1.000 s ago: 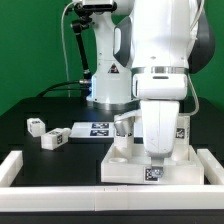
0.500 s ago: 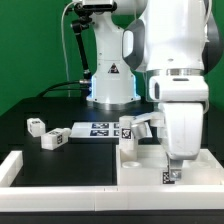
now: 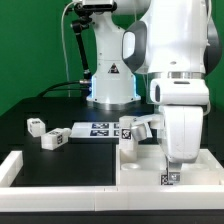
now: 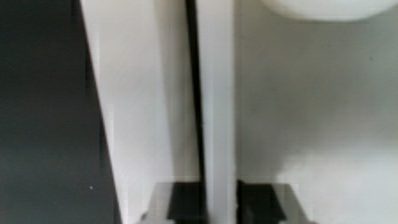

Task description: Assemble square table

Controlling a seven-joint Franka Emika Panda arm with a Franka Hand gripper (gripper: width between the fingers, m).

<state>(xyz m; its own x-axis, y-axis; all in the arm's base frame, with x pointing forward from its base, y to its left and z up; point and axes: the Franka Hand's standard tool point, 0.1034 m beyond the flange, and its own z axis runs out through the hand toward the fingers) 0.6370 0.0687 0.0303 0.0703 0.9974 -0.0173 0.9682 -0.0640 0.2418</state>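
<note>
The square table's white slab (image 3: 140, 165) lies at the front of the exterior view's right with its rimmed side up. My gripper (image 3: 172, 168) stands over its front right edge and is shut on the rim wall. In the wrist view the gripper (image 4: 217, 203) has the upright rim (image 4: 214, 100) between its two dark fingertips (image 4: 178, 203). A round corner socket (image 4: 329, 8) shows at the frame's edge. Two small white tagged legs (image 3: 37, 126) (image 3: 55, 138) lie on the black table at the exterior view's left. Another leg (image 3: 127, 131) sits at the slab's back edge.
The marker board (image 3: 95, 129) lies flat behind the slab. Long low white rails (image 3: 60, 176) border the front and the exterior view's left (image 3: 9, 166). The arm's base (image 3: 108, 75) stands at the back, with a green wall behind it.
A second ago the gripper and the slab were further to the exterior view's left; both have shifted right. Both have moved slightly to the front in the last half second.
</note>
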